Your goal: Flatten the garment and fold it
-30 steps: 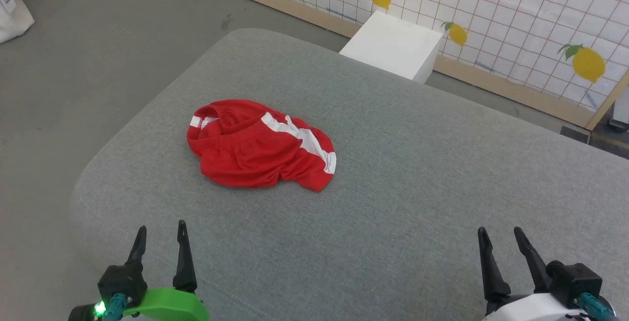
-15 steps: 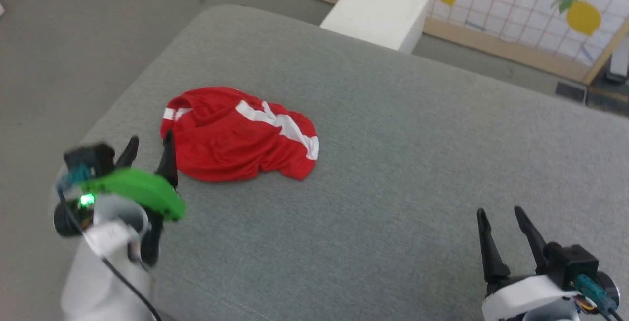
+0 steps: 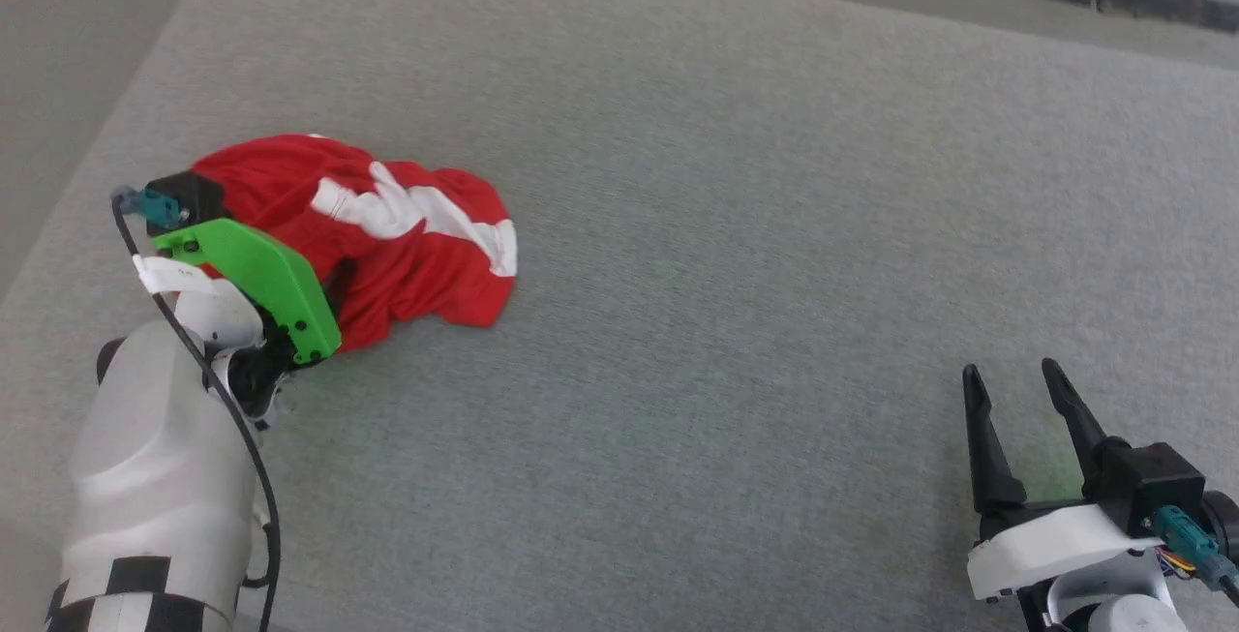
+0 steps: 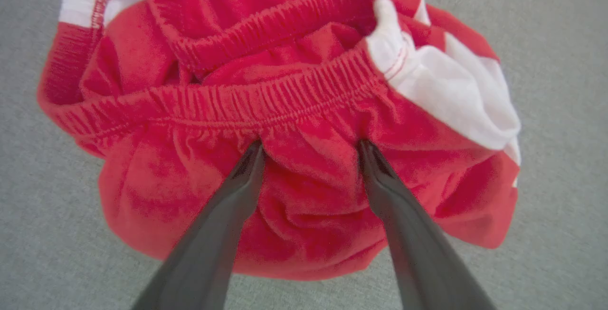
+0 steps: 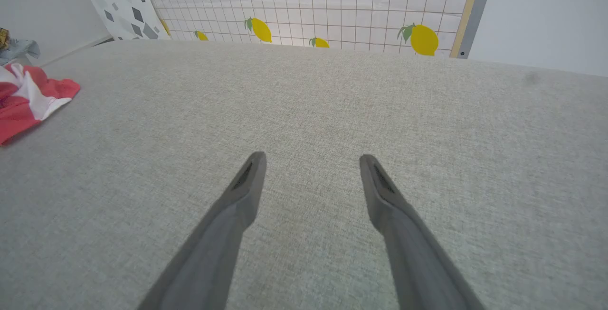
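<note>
Two grippers, both released

Left gripper (image 4: 308, 147) holds its parted fingers (image 4: 237, 182) above the crumpled red garment (image 4: 156, 191), just under the waistband (image 4: 266, 106), on the counter's (image 3: 774, 225) left side. Right gripper (image 3: 1011, 371) hovers well apart, empty.

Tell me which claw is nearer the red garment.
Left. The left claw, open, hovers over the garment just below its elastic waistband. The right claw, open too, sits over bare grey padding, far off to the garment's right.

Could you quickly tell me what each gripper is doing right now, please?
Left gripper: open, tips above the garment.
Right gripper: open, holding nothing.
</note>
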Available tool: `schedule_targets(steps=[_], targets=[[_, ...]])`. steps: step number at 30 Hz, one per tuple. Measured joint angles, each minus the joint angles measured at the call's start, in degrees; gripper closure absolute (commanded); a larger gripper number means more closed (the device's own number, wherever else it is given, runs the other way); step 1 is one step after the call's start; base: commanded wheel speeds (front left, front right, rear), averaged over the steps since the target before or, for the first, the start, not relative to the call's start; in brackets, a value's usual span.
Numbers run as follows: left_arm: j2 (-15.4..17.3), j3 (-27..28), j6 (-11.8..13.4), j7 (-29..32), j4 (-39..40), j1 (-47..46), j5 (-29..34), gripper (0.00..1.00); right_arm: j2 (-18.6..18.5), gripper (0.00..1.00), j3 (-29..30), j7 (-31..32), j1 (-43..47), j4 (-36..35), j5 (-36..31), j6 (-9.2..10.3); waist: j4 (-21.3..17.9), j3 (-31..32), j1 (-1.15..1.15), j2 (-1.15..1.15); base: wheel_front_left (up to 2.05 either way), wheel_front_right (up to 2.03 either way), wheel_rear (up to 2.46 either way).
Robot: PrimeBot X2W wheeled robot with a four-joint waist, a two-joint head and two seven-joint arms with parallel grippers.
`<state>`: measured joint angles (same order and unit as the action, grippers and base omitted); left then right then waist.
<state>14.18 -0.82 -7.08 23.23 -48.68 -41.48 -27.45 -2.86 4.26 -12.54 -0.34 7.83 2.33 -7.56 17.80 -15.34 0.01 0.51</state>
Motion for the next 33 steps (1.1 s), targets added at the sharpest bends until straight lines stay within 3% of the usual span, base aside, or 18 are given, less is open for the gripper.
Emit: schedule_targets(steps=[7, 8, 9, 16, 22, 28, 33], targets=[[1.4, -3.3, 0.0, -0.7, -4.5, -0.6, 0.7, 0.0, 0.0, 0.0, 0.1, 0.7, -0.3, -1.3, -0.4, 0.0, -2.6, -3.1, 0.0, 0.0, 0.0, 0.0, 0.0], [1.6, -3.5, 0.0, -2.0, -4.7, -0.8, 0.7, 0.62, 0.0, 0.0, 0.1, 0.7, -0.3, -1.4, -0.4, 0.0, -2.7, -3.3, 0.0, 0.0, 0.0, 0.0, 0.0], [1.6, -3.5, 0.0, -3.4, -5.0, -0.9, 0.7, 1.0, 0.0, 0.0, 0.1, 0.8, -0.3, -1.4, -0.4, 0.0, -2.8, -3.4, 0.0, 0.0, 0.0, 0.0, 0.0], [0.9, -5.0, 0.0, -17.0, -4.6, -1.4, 1.2, 1.0, 0.0, 0.0, -0.7, 0.7, -0.3, -0.3, 0.1, 0.0, -2.4, -1.5, 0.0, 0.0, 0.0, 0.0, 0.0], [-1.8, -12.7, 0.0, -24.6, 6.8, -6.8, -3.6, 1.0, 0.0, 0.0, -2.8, -0.6, -0.3, 2.7, 2.9, 0.0, -2.9, 2.6, -0.01, 0.0, 0.0, 0.0, 0.0], [-3.5, -23.8, 0.0, -21.4, 15.5, -6.6, -9.5, 1.0, 0.0, 0.0, -4.0, -1.6, -0.3, 4.6, 5.4, -0.01, -6.2, 5.4, -0.01, 0.0, 0.0, 0.0, 0.0], [-4.7, -31.7, 0.0, -15.8, 17.1, -0.2, -13.4, 1.0, 0.0, 0.0, -3.7, -1.9, 0.1, 5.6, 6.8, 0.0, -10.2, 6.5, -0.01, 0.0, 0.0, 0.0, 0.0]])
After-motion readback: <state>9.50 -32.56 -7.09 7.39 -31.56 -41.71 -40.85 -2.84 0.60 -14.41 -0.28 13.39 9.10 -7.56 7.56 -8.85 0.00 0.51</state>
